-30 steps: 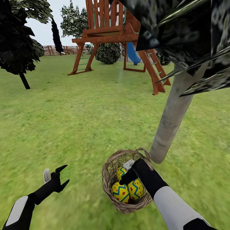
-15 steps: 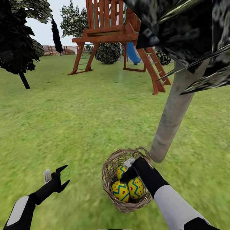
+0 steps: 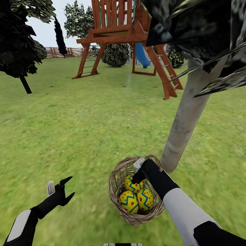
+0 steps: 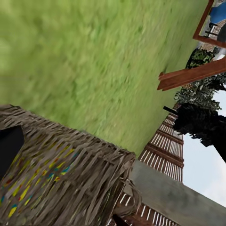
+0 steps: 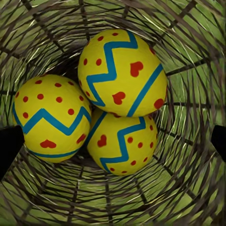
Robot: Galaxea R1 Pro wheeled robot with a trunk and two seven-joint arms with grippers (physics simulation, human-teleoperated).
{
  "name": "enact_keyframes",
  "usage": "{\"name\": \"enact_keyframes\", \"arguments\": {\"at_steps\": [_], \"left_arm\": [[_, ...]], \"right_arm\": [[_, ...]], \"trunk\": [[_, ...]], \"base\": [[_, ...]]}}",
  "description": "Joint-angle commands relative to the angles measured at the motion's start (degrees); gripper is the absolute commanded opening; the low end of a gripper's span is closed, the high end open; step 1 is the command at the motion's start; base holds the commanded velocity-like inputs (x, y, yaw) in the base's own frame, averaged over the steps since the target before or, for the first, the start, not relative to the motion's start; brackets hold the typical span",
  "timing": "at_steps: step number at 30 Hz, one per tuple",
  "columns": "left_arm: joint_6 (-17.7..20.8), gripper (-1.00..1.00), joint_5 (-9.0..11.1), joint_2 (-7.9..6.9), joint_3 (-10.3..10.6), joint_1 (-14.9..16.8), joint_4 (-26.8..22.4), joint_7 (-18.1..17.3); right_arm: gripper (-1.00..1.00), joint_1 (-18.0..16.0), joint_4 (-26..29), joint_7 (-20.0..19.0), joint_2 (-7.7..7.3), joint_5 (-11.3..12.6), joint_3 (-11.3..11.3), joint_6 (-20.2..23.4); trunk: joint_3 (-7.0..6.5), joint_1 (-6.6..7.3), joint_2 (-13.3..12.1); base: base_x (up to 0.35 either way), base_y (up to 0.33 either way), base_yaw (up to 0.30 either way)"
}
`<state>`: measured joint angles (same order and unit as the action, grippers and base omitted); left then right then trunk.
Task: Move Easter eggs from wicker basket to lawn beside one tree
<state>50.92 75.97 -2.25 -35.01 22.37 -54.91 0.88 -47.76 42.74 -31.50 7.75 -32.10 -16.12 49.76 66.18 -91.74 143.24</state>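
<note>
The right pincer (image 3: 136, 175) has lifted from among the three Easter eggs (image 3: 135, 195) to just above them in the wicker basket (image 3: 118, 177). All three eggs now show, the far one still partly covered by the pincer.

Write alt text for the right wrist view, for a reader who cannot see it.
Three Easter eggs, yellow with blue zigzag bands and red dots, lie piled together inside the wicker basket, seen from straight above. Green lawn shows through the weave, and dark fingertips of the right gripper sit at opposite edges, spread wide.

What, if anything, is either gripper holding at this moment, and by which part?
Nothing is held. The right gripper hangs open above the three Easter eggs in the wicker basket; the left gripper is open over the lawn.
</note>
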Motion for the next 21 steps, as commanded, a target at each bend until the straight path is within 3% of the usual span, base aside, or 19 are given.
{"name": "enact_keyframes", "arguments": {"at_steps": [1, 4, 9, 12, 21], "left_arm": [[0.3, 1.00, 0.1, 0.01, -0.1, 0.0, 0.0, 0.1], [0.4, 1.00, 0.5, -0.48, -0.5, 0.0, 0.0, 0.0], [0.5, 1.00, 0.8, -2.44, -0.9, 0.0, 0.3, -1.2], [0.5, 1.00, 0.8, -2.74, -0.9, 0.0, 0.5, -2.3], [0.5, 1.00, 0.8, -2.93, -0.9, 0.0, 0.5, -2.7]], "right_arm": [[1.00, -0.1, 0.0, -0.5, 0.01, -0.9, -0.1, 0.1], [1.00, -0.1, -0.2, -0.5, 0.07, -1.7, -0.5, 0.1], [1.00, -0.1, -0.4, -0.2, -0.02, -2.1, -3.4, 0.2], [1.00, -0.1, -0.3, -0.1, -0.14, -2.0, -3.8, 0.1], [1.00, -0.1, 0.3, -0.2, -0.07, -1.9, -3.9, 0.1]], "trunk": [[0.28, -0.01, 0.0], [0.94, -0.09, 0.1], [2.05, -0.22, 0.1], [2.71, -0.30, 0.2], [2.71, -0.30, 0.2]], "base": [[0.000, 0.000, 0.000], [0.000, 0.000, 0.000], [0.000, 0.000, 0.000], [0.000, 0.000, 0.000], [0.000, 0.000, 0.000]]}}
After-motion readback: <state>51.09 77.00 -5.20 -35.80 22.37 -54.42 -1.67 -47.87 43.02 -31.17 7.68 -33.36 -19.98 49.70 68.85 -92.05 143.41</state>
